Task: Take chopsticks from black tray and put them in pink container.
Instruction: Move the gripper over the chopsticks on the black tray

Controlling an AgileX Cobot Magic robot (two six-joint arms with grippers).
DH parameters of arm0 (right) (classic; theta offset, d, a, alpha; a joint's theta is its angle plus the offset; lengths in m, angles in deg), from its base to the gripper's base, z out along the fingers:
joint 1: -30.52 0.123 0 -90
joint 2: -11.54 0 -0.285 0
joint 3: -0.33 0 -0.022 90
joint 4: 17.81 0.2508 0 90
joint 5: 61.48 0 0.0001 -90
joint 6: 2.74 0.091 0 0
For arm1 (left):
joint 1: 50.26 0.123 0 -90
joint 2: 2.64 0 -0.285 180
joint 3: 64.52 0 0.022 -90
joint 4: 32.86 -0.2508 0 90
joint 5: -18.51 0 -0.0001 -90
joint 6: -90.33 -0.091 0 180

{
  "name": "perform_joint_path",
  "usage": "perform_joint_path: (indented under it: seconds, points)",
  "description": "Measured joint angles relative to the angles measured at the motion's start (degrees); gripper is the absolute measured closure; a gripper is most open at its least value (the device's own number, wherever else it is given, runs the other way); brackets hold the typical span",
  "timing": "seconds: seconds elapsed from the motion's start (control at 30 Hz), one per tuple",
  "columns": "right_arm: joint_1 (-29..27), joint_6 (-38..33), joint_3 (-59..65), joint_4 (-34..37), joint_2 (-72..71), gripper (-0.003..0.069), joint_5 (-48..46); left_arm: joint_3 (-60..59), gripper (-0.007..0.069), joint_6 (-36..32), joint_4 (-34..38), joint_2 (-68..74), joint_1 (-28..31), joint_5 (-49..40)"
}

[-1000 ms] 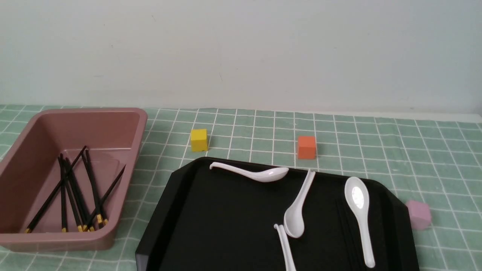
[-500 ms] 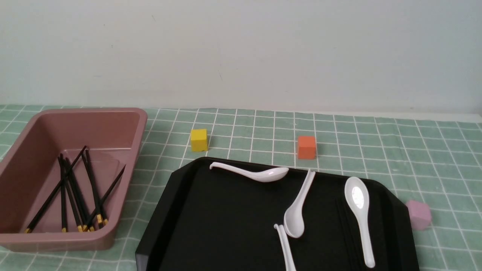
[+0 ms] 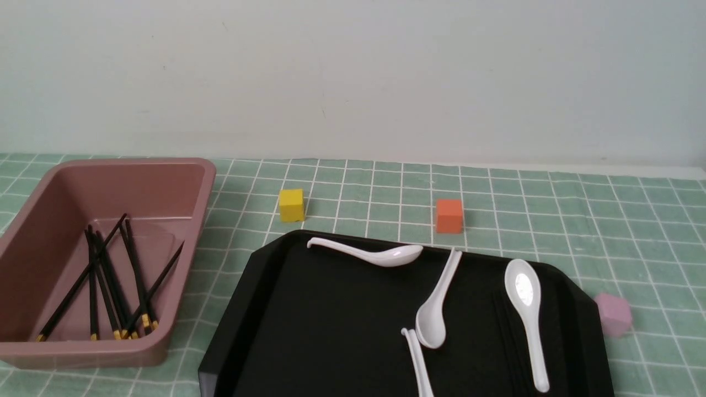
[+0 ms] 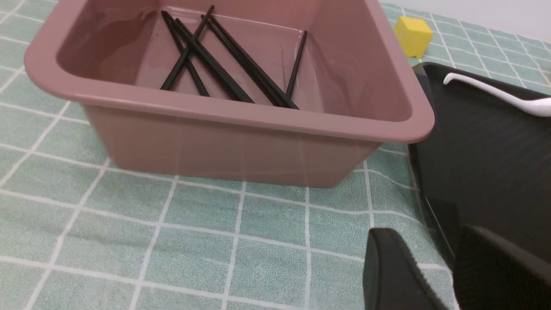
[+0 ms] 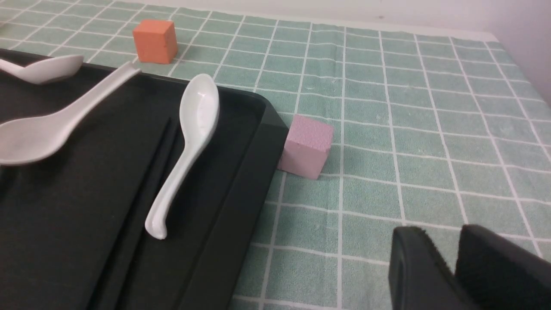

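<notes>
Several black chopsticks (image 3: 110, 281) with gold bands lie crossed inside the pink container (image 3: 207, 182) at the left; in the left wrist view the same chopsticks (image 4: 224, 64) show in the container (image 4: 258, 116). On the black tray (image 3: 331, 331), two more dark chopsticks (image 5: 148, 185) lie side by side next to a white spoon (image 5: 189, 142), hard to make out against the tray. My left gripper (image 4: 428, 232) hovers over the cloth by the tray's corner (image 4: 486, 163), shut and empty. My right gripper (image 5: 441, 230) is shut and empty over the cloth, beside the tray's right rim (image 5: 241, 206). Neither gripper shows in the front view.
Several white spoons (image 3: 380, 255) lie on the tray. A yellow cube (image 3: 291, 205) and an orange cube (image 3: 449, 215) stand behind it. A small pale pink cube (image 3: 612, 314) touches the tray's right corner. A green checked cloth (image 3: 551, 209) covers the table; a wall rises behind.
</notes>
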Motion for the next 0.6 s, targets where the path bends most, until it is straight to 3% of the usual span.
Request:
perform_joint_path:
  seconds: [0.2,0.43,0.6]
  points:
    - [0.0,1.1,0.3,1.6,0.0,0.048,2.4,0.0,0.0386,0.0,0.0,0.0,0.0,0.0]
    - [0.0,19.8,0.3,28.8,0.0,0.047,13.8,0.0,0.0386,0.0,0.0,0.0,0.0,0.0]
    - [0.0,23.3,0.3,36.9,0.0,0.0466,15.3,0.0,0.0386,0.0,0.0,0.0,0.0,0.0]
